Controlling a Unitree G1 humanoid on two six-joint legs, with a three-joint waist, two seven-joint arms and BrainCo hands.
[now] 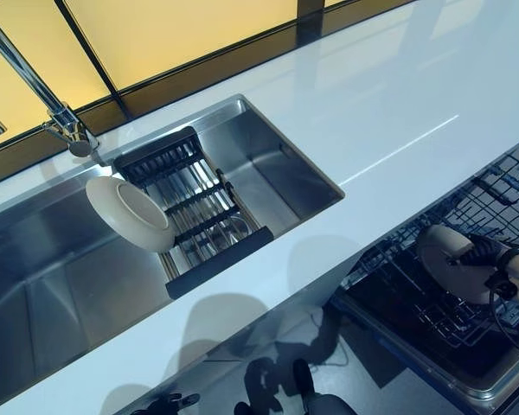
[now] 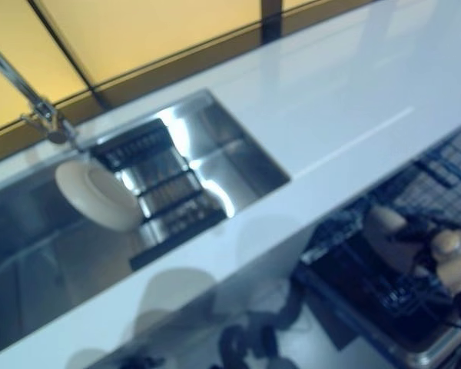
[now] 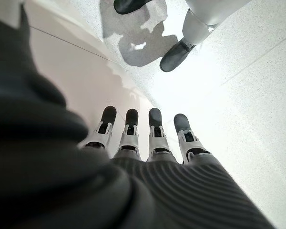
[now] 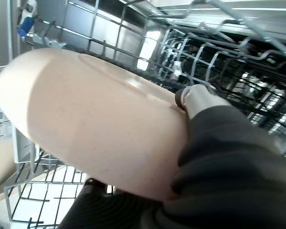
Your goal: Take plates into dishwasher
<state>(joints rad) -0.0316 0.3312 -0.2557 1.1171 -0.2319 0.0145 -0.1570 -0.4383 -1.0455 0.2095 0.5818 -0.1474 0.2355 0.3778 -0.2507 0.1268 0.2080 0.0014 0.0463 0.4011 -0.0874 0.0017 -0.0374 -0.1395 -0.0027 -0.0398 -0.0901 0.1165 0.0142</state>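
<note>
A cream plate [image 4: 95, 119] is pinched edge-on in the right hand [image 1: 502, 264] over the dishwasher rack [image 1: 484, 207], apparently for slotting between its tines, while the left hand [image 3: 152, 138] is kept slack and empty.

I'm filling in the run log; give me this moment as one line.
right hand: holds plate over dishwasher rack | left hand: idle, open, by floor | second plate: leaning in sink rack

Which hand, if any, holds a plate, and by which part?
The right hand grips a plate by its edge over the dishwasher rack; the left hand holds nothing.
</note>
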